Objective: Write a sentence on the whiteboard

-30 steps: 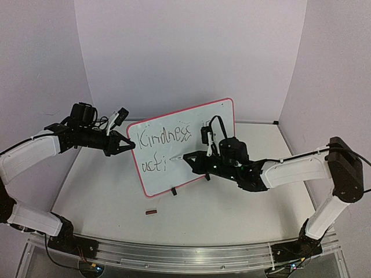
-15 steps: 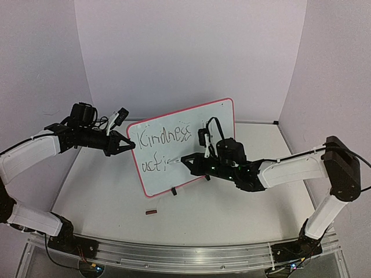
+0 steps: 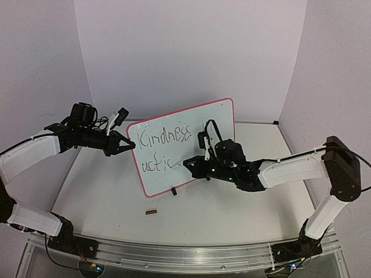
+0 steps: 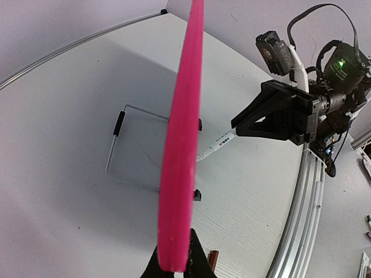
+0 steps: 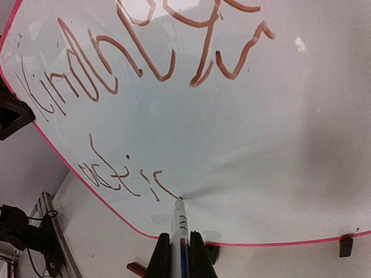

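**Desk:** Where is the whiteboard point(image 3: 217, 119) sitting?

**Me:** I see it propped upright at the middle of the surface point(image 3: 104, 197). In the top view its red rim is tilted, so the 3 o'clock side rides higher. Two black clip feet show under the lower rim.

**Desk:** And your left pincer point(image 3: 128, 145)?

**Me:** It is pressed together on the rim at the board's 9 o'clock edge. My left wrist camera looks straight along that pink edge, with the fingertips point(image 4: 196, 262) nipping it on both sides.

**Desk:** And the right?

**Me:** The right pincer point(image 5: 177, 255) is pinching a white marker point(image 5: 178, 223). The tip touches the board towards 7 o'clock, just past the last stroke.

**Desk:** What does the sentence point(image 3: 165, 138) read?

**Me:** "Kindness" runs along the top. A second line point(image 3: 156, 164) below it looks like "acti" plus one more stroke, though the letters are uneven and I can't be sure.

**Desk:** Anything else on the surface?

**Me:** A small dark reddish piece point(image 3: 151, 212) lies at the board's 6 o'clock, near its lower edge but apart from it.
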Controlling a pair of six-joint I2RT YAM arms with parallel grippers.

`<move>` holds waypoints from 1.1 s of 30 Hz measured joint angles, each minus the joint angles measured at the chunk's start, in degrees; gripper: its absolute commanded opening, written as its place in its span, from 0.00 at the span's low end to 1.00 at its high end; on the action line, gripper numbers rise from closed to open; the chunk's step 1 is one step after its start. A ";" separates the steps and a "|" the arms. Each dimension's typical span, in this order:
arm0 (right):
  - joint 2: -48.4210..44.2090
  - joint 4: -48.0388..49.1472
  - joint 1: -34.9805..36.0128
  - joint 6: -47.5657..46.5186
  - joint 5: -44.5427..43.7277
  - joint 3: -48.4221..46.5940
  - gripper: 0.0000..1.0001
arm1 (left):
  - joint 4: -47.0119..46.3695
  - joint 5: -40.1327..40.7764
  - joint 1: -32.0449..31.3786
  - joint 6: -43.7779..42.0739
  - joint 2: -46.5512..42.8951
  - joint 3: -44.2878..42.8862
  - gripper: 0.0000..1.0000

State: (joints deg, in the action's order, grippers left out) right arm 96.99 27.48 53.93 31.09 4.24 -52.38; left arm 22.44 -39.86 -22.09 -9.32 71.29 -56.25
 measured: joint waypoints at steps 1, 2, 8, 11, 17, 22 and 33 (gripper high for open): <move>-0.14 -0.31 0.00 -0.23 -0.18 0.00 0.00 | 0.00 0.00 0.00 0.00 0.00 0.00 0.00; -0.33 -0.59 0.00 -0.48 -0.40 0.00 0.00 | 0.00 0.00 0.00 0.00 0.00 0.00 0.00; -1.51 -1.84 0.00 -1.54 -1.84 -0.39 0.00 | 0.00 0.00 0.00 0.00 0.00 0.00 0.00; -1.76 -1.90 0.00 -1.86 -1.95 -1.00 0.00 | 0.00 0.00 0.00 0.00 0.00 0.00 0.00; -1.77 -2.02 0.00 -2.14 -1.67 -2.30 0.00 | 0.00 0.02 0.00 0.13 0.00 0.00 0.00; -1.77 -1.92 0.00 -2.14 -1.46 -2.77 0.00 | 0.00 0.02 0.00 0.17 0.00 0.00 0.00; -1.89 -1.85 0.00 -2.01 -0.96 -2.97 0.00 | -0.01 0.02 0.00 0.16 0.00 0.00 0.00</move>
State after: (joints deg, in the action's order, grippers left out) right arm 95.10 25.63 53.93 29.08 3.28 -55.35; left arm 22.42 -39.83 -22.09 -9.16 71.29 -56.25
